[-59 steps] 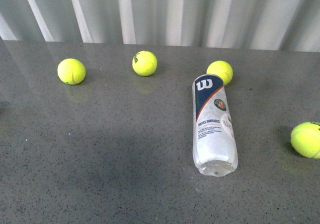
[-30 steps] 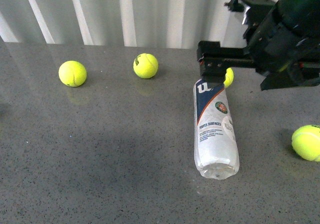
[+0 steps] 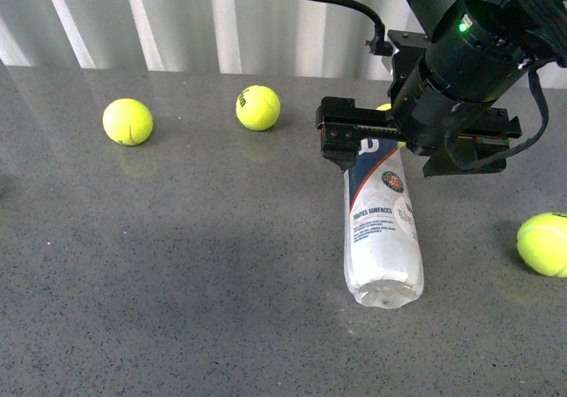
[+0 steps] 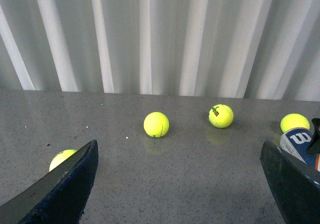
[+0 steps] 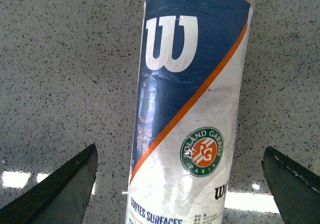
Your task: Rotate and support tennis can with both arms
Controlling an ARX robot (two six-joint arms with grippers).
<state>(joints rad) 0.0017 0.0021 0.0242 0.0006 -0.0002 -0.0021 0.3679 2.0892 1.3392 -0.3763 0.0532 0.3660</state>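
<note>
A Wilson tennis can [image 3: 383,229] lies on its side, centre-right on the grey table [image 3: 177,282], its far end between the wide-open, empty right gripper [image 5: 180,154]; the left gripper [image 4: 179,146] gapes empty too, with tennis balls [image 3: 258,107] beyond.

Bare worktop [image 3: 177,273] runs all along the left flank of the tennis can [image 3: 383,237] and past its near end, so there's plenty of passage. The right arm [image 3: 461,69] hangs over the can's far end, blocking it from above. Its fingers [image 5: 65,189] stand wide, gaps either side of the can. One tennis ball [image 3: 542,245] lies off right, apart from the can. The left ball [image 3: 128,121] and middle ball [image 3: 258,107] sit well left, near the back wall [image 3: 177,16].
</note>
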